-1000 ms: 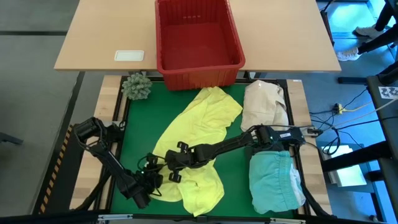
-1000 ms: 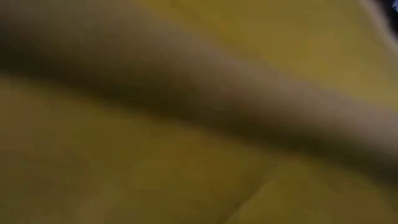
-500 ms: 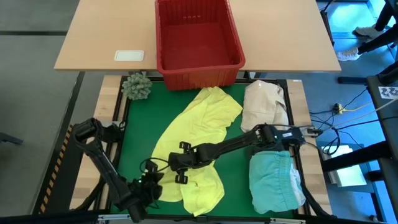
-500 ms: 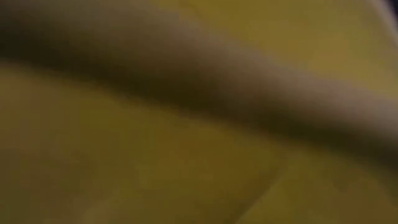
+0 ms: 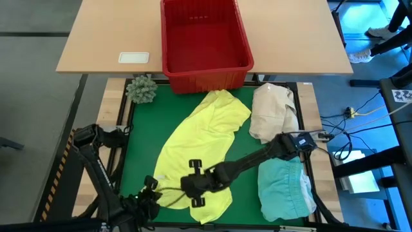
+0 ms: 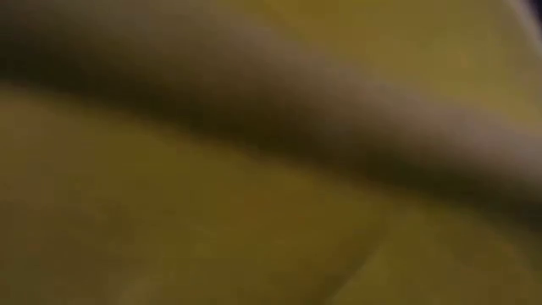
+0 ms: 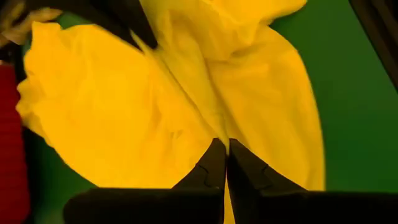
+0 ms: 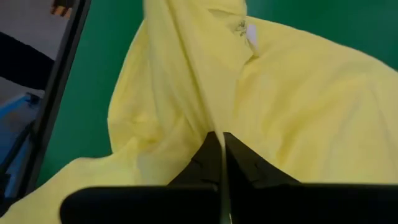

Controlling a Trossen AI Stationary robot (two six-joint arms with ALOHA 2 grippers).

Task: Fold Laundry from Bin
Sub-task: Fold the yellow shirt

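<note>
The bright yellow garment (image 5: 203,138) lies spread on the green mat, from just in front of the red bin (image 5: 205,38) to the near edge. My left gripper (image 5: 153,195) is shut on its near-left edge, and my right gripper (image 5: 188,185) is shut on the cloth a little to the right. Both holds show in the left wrist view (image 7: 225,148) and the right wrist view (image 8: 221,140). The light turquoise garment (image 5: 283,187) lies at the near right. Yellow cloth (image 6: 271,169) fills the low view. My left gripper pinches a raised fold of the yellow garment (image 7: 214,127) between its two fingers, near the garment's near-left edge. The cloth fans out from the fingertips and the rest lies on the mat. My right gripper pinches a raised ridge of the yellow cloth (image 8: 214,121) between its two fingers, in the garment's near part. The fingers reach in low from the table's right. The cloth runs away from the tips in a crease and the rest lies on the mat.
A cream-white cloth bundle (image 5: 273,111) lies at the far right of the mat. A green spiky ball (image 5: 141,89) sits at the far left corner. A white card (image 5: 134,57) lies on the wooden table left of the bin. Bare green mat (image 5: 141,142) shows at the left.
Both grippers have gone toward the table's near edge, still shut on the yellow garment. Its near part has been drawn along with them, while its far end has stayed in front of the bin.
</note>
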